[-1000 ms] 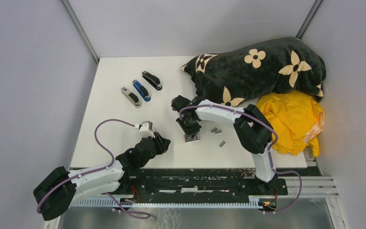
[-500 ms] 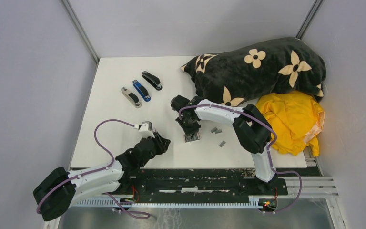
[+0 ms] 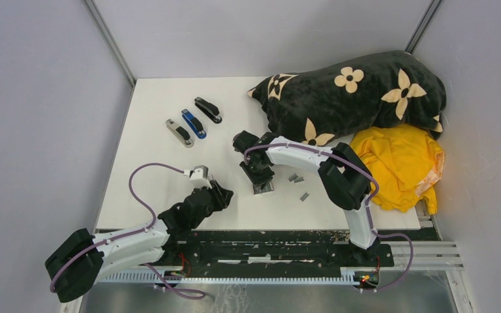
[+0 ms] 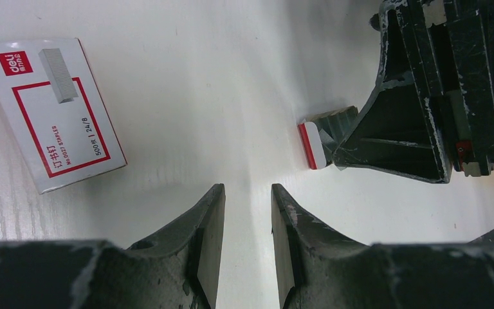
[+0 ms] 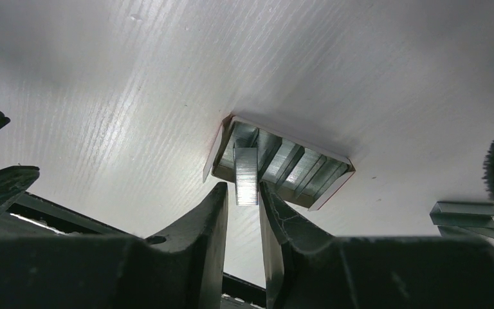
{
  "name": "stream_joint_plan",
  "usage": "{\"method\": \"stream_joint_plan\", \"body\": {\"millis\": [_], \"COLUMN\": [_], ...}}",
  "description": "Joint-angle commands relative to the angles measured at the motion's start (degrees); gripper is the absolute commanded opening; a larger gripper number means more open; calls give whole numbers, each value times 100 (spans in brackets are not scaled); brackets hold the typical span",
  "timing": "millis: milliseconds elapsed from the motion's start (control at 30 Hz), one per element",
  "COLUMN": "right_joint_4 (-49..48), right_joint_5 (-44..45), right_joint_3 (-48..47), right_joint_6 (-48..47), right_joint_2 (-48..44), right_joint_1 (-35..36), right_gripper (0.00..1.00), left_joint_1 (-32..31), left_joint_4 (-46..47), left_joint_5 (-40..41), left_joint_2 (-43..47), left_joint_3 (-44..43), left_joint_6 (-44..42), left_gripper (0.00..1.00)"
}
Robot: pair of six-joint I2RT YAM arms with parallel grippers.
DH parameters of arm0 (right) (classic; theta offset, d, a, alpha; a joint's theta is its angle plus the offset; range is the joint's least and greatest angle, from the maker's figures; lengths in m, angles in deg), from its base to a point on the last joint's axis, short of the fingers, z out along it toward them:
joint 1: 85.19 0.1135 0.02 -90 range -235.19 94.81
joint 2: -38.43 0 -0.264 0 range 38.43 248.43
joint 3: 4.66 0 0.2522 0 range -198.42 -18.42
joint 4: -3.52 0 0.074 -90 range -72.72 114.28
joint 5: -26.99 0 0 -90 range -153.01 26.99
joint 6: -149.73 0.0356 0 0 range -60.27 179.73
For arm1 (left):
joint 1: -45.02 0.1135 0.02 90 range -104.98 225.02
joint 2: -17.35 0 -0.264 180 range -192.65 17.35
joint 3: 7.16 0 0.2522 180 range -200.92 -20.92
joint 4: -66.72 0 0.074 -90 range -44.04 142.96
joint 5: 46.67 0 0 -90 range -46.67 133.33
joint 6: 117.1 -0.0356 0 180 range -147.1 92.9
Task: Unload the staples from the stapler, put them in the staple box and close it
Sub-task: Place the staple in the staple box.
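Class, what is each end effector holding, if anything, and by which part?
The right end effector holds nothing, its fingers open around the near end of a staple strip; the left end effector holds nothing.

The only readable print is on the red-and-white cardboard box lying on the tabletop in the left wrist view. A red square in one corner carries the brand "deli" in white letters. Inside a red frame run the red lines "订书钉" and "No.0027 STAPLES", and below them "500", one small character too fine to read, then "24/8".
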Motion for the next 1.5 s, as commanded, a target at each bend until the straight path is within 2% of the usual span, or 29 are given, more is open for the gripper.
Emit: {"method": "stream_joint_plan", "body": {"millis": [0, 333, 1467], "right_joint_4": [-71, -47, -66], "right_joint_5": [111, 242, 321], "right_joint_3": [-99, -89, -62], "right_joint_6": [-26, -69, -57], "right_joint_2": [-73, -27, 86], "right_joint_1": [72, 120, 161], "right_gripper": [30, 28, 28], "left_joint_1": [23, 22, 28], "left_joint_4": [165, 148, 51], "left_joint_5": [121, 125, 125], "left_joint_2": [98, 141, 297], "left_joint_3": [33, 51, 49], "left_joint_6": [-117, -123, -141], "left_gripper": [39, 39, 39]}}
